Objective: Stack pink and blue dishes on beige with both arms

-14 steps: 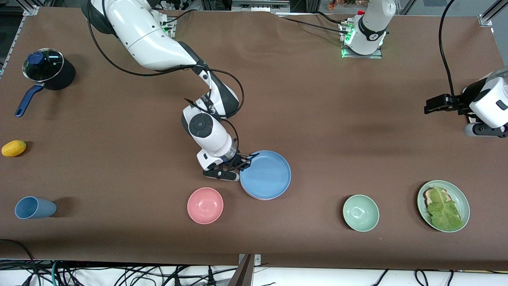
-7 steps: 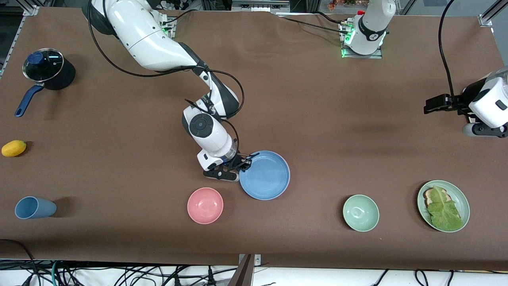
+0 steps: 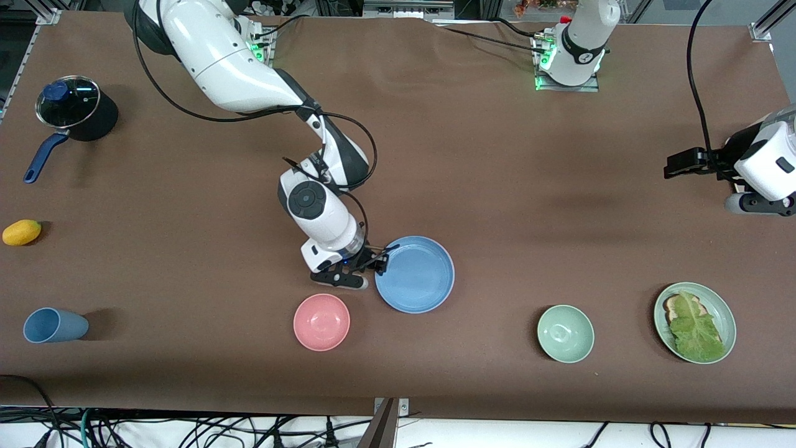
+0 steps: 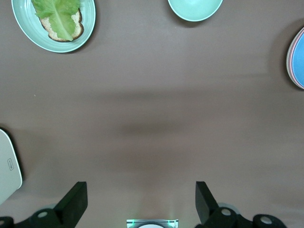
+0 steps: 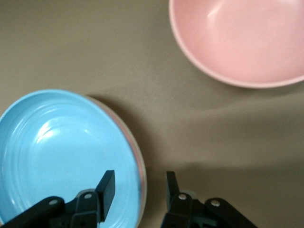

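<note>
The blue plate [image 3: 415, 275] [image 5: 61, 152] [image 4: 299, 52] lies flat mid-table, on top. A thin pink plate rim [image 5: 139, 164] [image 4: 288, 59] peeks out under its edge. The beige plate's rim shows under the pink one. My right gripper [image 3: 378, 261] [image 5: 140, 179] is open and low at the blue plate's rim on the side toward the right arm's end. One finger hangs over the plate and the other outside it, neither pressing the rim. My left gripper [image 3: 678, 167] [image 4: 141, 190] waits open above bare table at the left arm's end, holding nothing.
A pink bowl [image 3: 321, 322] [image 5: 242, 38] sits beside the stack, nearer the front camera. A green bowl [image 3: 565, 333], a green plate of bread and lettuce [image 3: 694, 322], a blue cup [image 3: 53, 325], a yellow fruit [image 3: 22, 231] and a lidded pot [image 3: 73, 112] stand around.
My right gripper has opened off the blue plate's rim and eased back a little. The plate has settled flat onto the stack. The left arm has not moved.
</note>
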Controlling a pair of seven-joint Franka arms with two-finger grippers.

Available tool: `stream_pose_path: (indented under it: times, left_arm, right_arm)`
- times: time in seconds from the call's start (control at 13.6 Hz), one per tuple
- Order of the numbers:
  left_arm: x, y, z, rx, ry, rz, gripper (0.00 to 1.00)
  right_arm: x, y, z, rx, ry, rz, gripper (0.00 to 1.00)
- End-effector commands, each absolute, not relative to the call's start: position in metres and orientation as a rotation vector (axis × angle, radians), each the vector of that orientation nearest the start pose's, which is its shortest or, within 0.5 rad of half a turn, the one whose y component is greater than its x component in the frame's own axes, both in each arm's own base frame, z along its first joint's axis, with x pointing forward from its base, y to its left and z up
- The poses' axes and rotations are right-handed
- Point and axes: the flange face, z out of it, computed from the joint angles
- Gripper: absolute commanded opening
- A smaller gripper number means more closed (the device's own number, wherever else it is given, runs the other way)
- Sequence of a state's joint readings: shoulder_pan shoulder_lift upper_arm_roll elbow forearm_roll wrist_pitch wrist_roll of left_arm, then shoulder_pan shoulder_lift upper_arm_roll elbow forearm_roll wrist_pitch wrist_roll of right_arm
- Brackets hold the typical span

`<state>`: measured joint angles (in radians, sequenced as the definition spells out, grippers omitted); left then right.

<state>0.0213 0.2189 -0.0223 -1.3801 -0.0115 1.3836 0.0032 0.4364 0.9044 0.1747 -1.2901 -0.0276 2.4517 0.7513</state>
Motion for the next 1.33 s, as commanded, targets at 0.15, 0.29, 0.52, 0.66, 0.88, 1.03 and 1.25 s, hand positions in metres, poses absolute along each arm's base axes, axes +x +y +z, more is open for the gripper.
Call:
stream_pose_path:
  times: [0.15, 0.29, 0.52, 0.66, 0.88, 1.03, 1.25]
  left_arm:
    - [0.600, 0.000, 0.574, -3.160, 0.018, 0.333, 1.00]
    - [0.601, 0.001, 0.573, -3.160, 0.016, 0.335, 1.00]
    - [0.601, 0.001, 0.573, -3.160, 0.016, 0.335, 1.00]
    - [0.602, 0.002, 0.572, -3.160, 0.013, 0.333, 1.00]
    - [0.604, 0.002, 0.571, -3.161, 0.013, 0.321, 1.00]
    - [0.604, 0.002, 0.571, -3.161, 0.013, 0.321, 1.00]
    - [0.605, 0.001, 0.570, -3.163, 0.015, 0.318, 1.00]
  right_arm:
    - [0.671, 0.378, 0.285, -2.907, 0.315, -0.192, 1.00]
    - [0.677, 0.352, 0.308, -2.943, 0.331, -0.157, 1.00]
    - [0.686, 0.287, 0.346, -3.047, 0.111, -0.043, 1.00]
    - [0.684, 0.241, 0.377, -3.086, 0.034, 0.048, 1.00]
    - [0.667, 0.183, 0.434, -3.103, -0.024, 0.070, 1.00]
    - [0.642, 0.151, 0.463, -3.130, 0.022, 0.122, 1.00]
    - [0.592, 0.117, 0.498, -3.154, -0.032, 0.146, 1.00]
